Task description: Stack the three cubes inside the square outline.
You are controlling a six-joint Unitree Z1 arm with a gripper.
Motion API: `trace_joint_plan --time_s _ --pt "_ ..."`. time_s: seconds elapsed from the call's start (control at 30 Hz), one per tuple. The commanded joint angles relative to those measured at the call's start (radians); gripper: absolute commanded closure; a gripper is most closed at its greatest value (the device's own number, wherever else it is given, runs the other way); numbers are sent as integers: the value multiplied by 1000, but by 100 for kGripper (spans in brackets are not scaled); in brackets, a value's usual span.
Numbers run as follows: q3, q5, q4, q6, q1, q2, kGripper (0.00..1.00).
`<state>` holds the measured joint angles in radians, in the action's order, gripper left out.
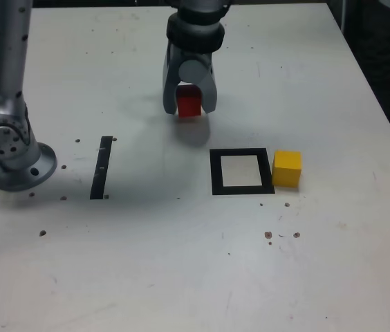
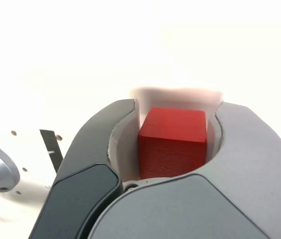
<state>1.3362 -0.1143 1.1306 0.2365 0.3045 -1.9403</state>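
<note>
Red cube (image 1: pixel 189 104) sat between the gripper's (image 1: pixel 189 105) jaws, but I couldn't tell if they were pinching it yet. Off-centre squeeze could've twisted it loose before reaching the outline (image 1: pixel 241 172).

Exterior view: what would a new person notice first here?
The gripper stands around the red cube near the table's far middle. Nearer the camera lies the square outline, empty, with the yellow cube just beside it on the exterior view's right.

- The red cube (image 1: pixel 189 104) is partly covered by the claw (image 1: pixel 189 104) in the exterior view.
- The arm is cut off at the top edge.
- The bench (image 2: pixel 130 45) is washed out in the wrist view.
</note>
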Motion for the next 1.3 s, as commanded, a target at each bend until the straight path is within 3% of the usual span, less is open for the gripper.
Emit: trace_joint_plan --time_s 0.0,0.23,0.43,1.13,1.27 --pt "43 2 31 -38 -61 0 94" --pt "153 43 57 -139 -237 -99 94" --pt "193 57 50 -187 -324 -160 94" --pt "201 92 29 -185 -355 -182 94" --pt "200 90 30 -183 -355 -179 86"
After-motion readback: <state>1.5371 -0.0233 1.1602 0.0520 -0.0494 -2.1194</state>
